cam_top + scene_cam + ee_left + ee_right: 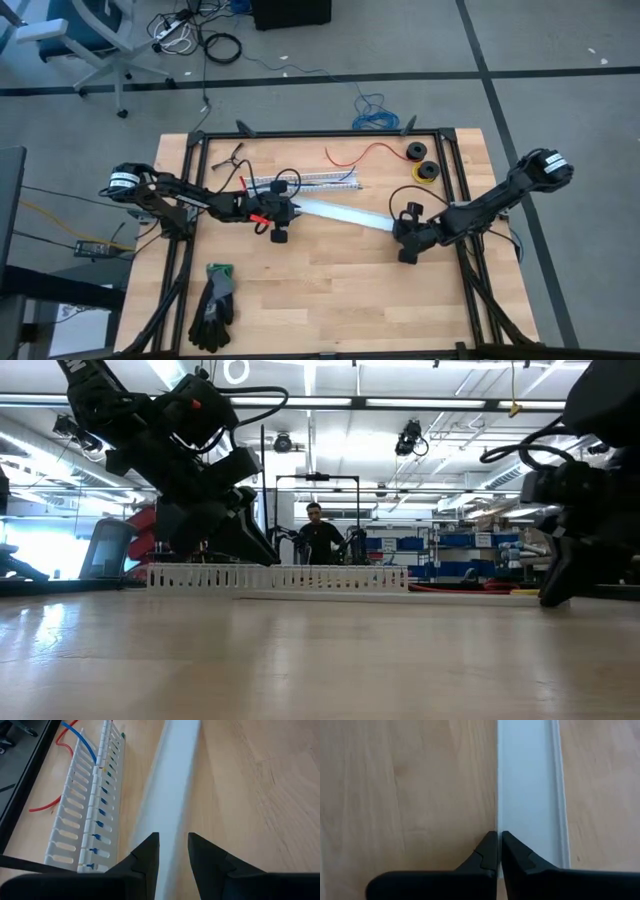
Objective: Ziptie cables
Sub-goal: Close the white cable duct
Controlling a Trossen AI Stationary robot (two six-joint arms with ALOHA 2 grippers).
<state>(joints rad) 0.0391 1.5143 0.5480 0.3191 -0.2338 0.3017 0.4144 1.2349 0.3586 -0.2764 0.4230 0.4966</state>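
On the wooden table (330, 290), left pincer (173, 851) is part open above the white strip (345, 214); right pincer (498, 851) closed, its hold unclear.

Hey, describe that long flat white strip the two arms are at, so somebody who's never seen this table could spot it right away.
Start at the wooden table and look mid-table, between the two arms. The white strip runs slantwise from the left pincer, part open above one end, to the shut right pincer at the other. Unlike the slotted white channel behind it, it is smooth, with no slots or wires.
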